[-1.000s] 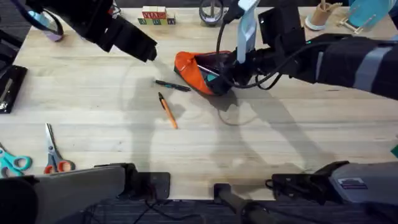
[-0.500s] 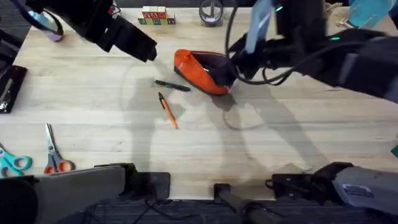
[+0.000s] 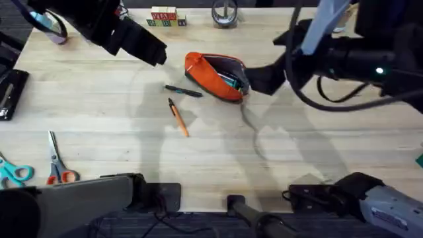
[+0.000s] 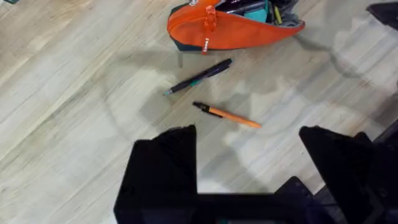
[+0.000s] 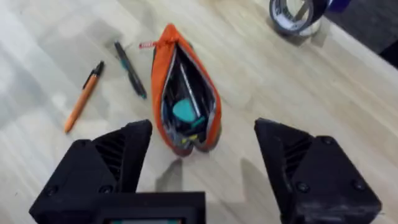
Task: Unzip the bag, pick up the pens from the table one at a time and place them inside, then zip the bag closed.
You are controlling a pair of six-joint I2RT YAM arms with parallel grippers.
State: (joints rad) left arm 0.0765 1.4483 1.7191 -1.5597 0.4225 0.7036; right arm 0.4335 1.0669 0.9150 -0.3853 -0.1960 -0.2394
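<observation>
overhead, surface: light plank table; scissors near its left front edge, letter blocks and a tape roll along the far edge.
overhead, bag: orange bag lies far of centre, long axis running from far-left to near-right, zipper open, contents showing.
overhead, pens: black pen just left of the bag, orange pen in front of it; the two lie apart.
overhead, arms: left gripper hangs left of the bag; right gripper just right of it.
left wrist, pincer: left gripper fingers spread wide, holding nothing, above bare wood.
left wrist, layout: black pen lies between orange pen and bag.
right wrist, pincer: right gripper wide open, nothing held.
right wrist, bag: bag mouth gaping; a teal item and thin sticks inside.
right wrist, pens: black pen beside the bag, orange pen further off.
</observation>
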